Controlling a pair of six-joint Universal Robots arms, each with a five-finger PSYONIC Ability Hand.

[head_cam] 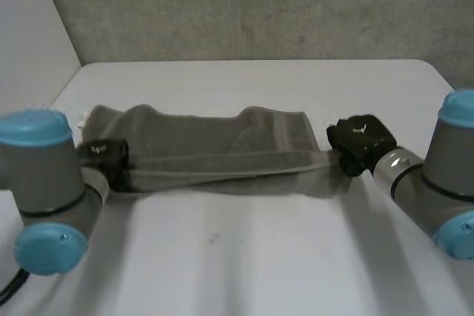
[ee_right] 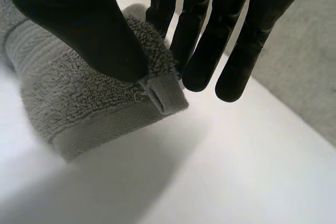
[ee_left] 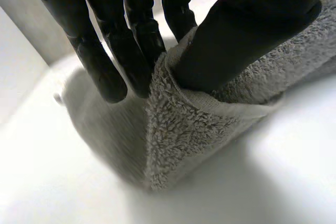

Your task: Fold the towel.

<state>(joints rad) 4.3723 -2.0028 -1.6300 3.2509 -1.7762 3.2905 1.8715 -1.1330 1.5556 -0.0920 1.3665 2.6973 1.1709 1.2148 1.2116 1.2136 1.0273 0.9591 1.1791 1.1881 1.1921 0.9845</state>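
The left hand (head_cam: 104,155) pinches the left end of the grey towel (head_cam: 222,149) between thumb and fingers (ee_left: 131,51), and the right hand (head_cam: 359,142) pinches the right end likewise. The towel stretches between them as a long bunched band on the white table (head_cam: 244,257). Its far edge is rumpled toward the grey wall (head_cam: 244,5).

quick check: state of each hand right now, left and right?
left hand: shut, thumb and fingers pinching a corner of the towel.
right hand: shut, pinching the towel's corner at the other end.
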